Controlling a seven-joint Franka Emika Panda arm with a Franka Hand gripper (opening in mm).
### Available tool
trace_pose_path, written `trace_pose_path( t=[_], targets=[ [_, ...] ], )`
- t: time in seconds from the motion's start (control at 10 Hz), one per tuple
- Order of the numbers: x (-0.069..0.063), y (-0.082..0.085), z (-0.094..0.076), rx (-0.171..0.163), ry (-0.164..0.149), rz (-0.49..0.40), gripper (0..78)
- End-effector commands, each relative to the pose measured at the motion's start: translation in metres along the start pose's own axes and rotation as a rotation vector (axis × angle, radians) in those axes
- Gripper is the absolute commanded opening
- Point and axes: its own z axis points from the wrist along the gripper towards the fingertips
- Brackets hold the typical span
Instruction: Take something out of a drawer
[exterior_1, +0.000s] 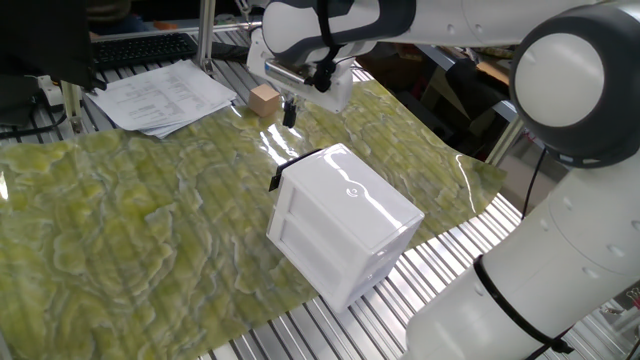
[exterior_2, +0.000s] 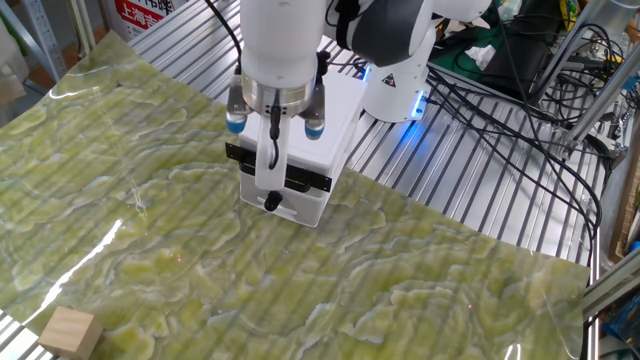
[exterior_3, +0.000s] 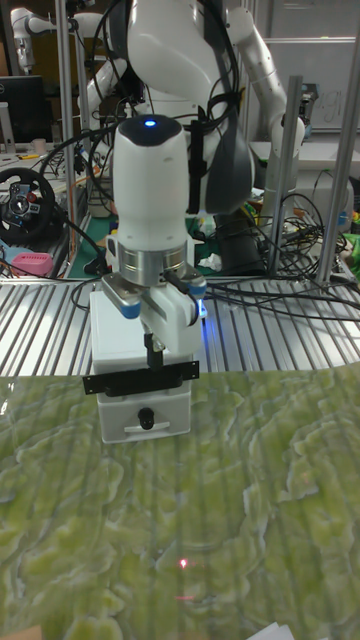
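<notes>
One cube (exterior_2: 68, 333) sits out on the mat, well beyond our gripper (exterior_2: 274, 158), whose fingers look pressed together, empty, hovering before the drawer (exterior_3: 141, 382).

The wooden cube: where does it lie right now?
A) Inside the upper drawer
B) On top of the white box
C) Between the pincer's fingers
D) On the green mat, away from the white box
D: the wooden cube rests on the green mat, well apart from the white box.
</notes>
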Motion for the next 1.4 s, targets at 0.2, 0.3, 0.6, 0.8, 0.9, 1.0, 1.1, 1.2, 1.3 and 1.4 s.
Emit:
trace_pose_path(
  t=[0.2,0.3,0.6,0.8,0.9,1.0,1.1,1.2,1.3,1.4],
  targets=[
    [-0.001,0.000,-0.001,-0.027,0.043,0.090,0.0],
    [-0.001,0.000,-0.001,-0.032,0.052,0.096,0.0],
    [-0.001,0.000,-0.001,-0.037,0.092,0.180,0.0],
    [-0.001,0.000,-0.001,-0.011,0.085,0.211,0.0],
    [-0.002,0.001,0.000,-0.004,0.084,0.228,0.0],
    [-0.005,0.002,0.001,-0.004,0.085,0.244,0.0],
    [-0.007,0.003,0.002,-0.003,0.082,0.257,0.0],
    [-0.015,0.005,0.006,0.010,0.059,0.322,0.0],
    [-0.018,0.006,0.008,0.011,0.060,0.333,0.0],
    [-0.022,0.007,0.011,0.012,0.063,0.339,0.0]
  ],
)
